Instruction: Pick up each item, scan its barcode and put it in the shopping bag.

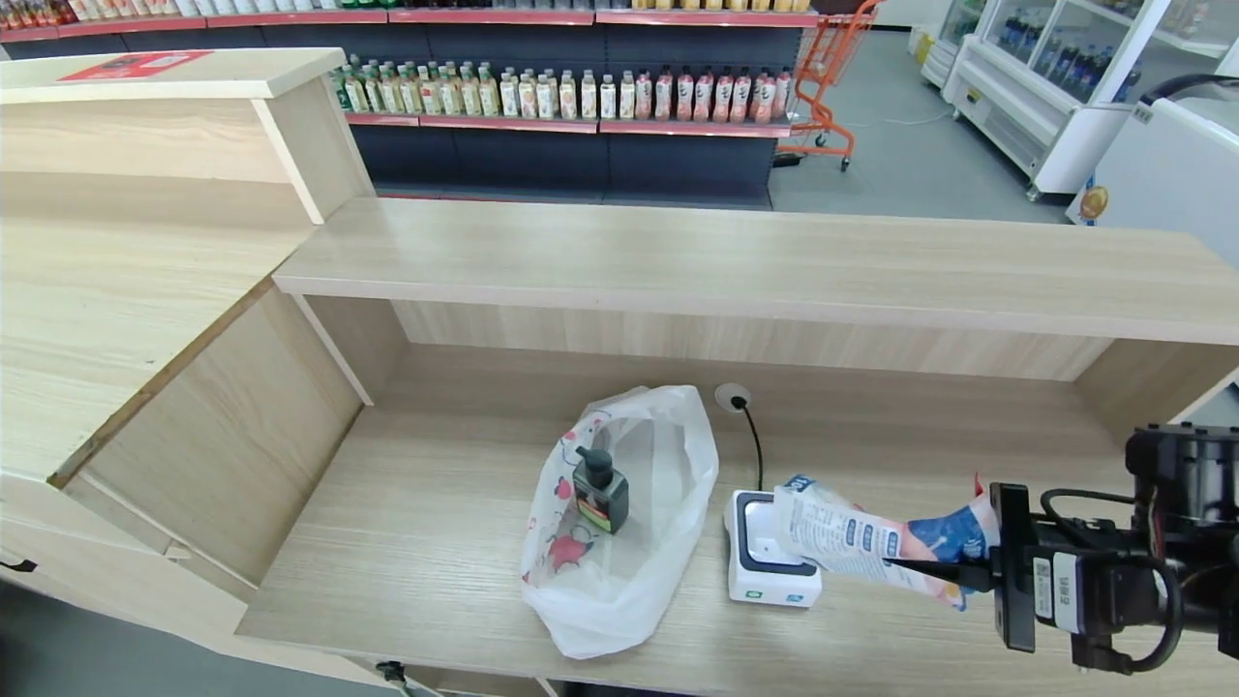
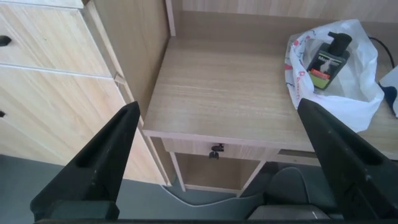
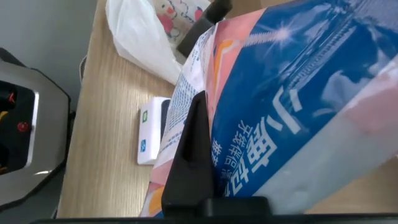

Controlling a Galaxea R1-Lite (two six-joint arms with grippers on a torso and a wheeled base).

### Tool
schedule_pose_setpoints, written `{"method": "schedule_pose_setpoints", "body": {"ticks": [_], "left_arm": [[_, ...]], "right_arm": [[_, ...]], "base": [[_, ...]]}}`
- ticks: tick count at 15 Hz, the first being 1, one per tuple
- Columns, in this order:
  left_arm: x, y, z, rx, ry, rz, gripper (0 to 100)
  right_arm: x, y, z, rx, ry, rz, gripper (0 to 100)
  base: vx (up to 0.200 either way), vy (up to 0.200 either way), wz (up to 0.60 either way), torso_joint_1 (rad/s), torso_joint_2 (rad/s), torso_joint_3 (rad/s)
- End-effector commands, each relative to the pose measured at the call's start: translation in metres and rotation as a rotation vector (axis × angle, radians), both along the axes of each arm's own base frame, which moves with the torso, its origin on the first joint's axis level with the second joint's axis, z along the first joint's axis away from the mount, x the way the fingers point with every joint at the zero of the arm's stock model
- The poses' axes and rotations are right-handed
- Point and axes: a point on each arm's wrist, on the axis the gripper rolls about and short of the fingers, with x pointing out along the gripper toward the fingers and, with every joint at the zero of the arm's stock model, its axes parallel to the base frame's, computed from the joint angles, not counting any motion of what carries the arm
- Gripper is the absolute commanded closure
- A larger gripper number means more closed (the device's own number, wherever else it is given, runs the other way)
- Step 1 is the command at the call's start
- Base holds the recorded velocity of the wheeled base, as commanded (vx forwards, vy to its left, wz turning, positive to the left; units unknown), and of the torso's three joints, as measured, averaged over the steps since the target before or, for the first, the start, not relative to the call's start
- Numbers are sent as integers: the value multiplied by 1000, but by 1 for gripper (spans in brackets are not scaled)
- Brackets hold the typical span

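Although its fingers are spread wide with nothing between them, the left gripper (image 2: 219,104) is positioned high off the counter's (image 1: 436,571) front edge, well to the left of the scanner (image 1: 770,566). This is probably so that the work surface is free for the other arm. Just left of the scanner the shopping bag (image 1: 668,455) is slumped on the counter, and which way its mouth faces cannot be told for certain. A dark pump bottle (image 1: 600,494) is seen within it, so one item can be judged as done. A black cable (image 1: 753,440) is run from behind the scanner to a port in the counter. Directly over the scanner's window the snack packet (image 1: 847,532) is held out nearly level, presumably so that its printed face is offered for the barcode read. The packet's end to the right of the scanner is pinched firmly by the right gripper (image 1: 953,573). Open counter is available in front of and to the right of the scanner. Height behind it is limited by the upper ledge (image 1: 774,271), and the bag is slack, so a low sideways path over the scanner would be called for.
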Motion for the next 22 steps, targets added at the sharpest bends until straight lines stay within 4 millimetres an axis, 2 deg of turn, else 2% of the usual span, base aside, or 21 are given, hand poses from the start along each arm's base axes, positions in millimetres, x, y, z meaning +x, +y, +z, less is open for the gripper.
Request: {"method": "schedule_pose_setpoints", "body": {"ticks": [1,2,4,8,9,12,14,15,18,22], "left_arm": [[0,0,0,-1,1,0,0],[0,0,0,-1,1,0,0],[0,0,0,-1,1,0,0],[0,0,0,-1,1,2,0],[0,0,0,-1,1,2,0],[0,0,0,-1,1,0,0],[0,0,0,-1,1,0,0],[0,0,0,-1,1,0,0],[0,0,0,-1,1,0,0],[0,0,0,-1,1,2,0]], "right_arm": [[3,0,-12,-4,52,4,100],[7,1,-20,-8,81,4,100],[17,1,-24,-12,82,6,100],[58,-2,-31,-70,-55,27,100],[63,-3,-37,-74,-46,27,100],[76,2,-51,-75,-36,55,100],[79,3,-53,-72,-46,65,100],[91,8,-57,-69,-81,82,100],[103,12,-58,-70,-109,92,100],[105,15,-59,-73,-118,100,100]], "base": [[0,0,0,0,0,0],[0,0,0,0,0,0],[0,0,0,0,0,0],[0,0,0,0,0,0],[0,0,0,0,0,0],[0,0,0,0,0,0],[0,0,0,0,0,0],[0,0,0,0,0,0],[0,0,0,0,0,0],[0,0,0,0,0,0]]}}
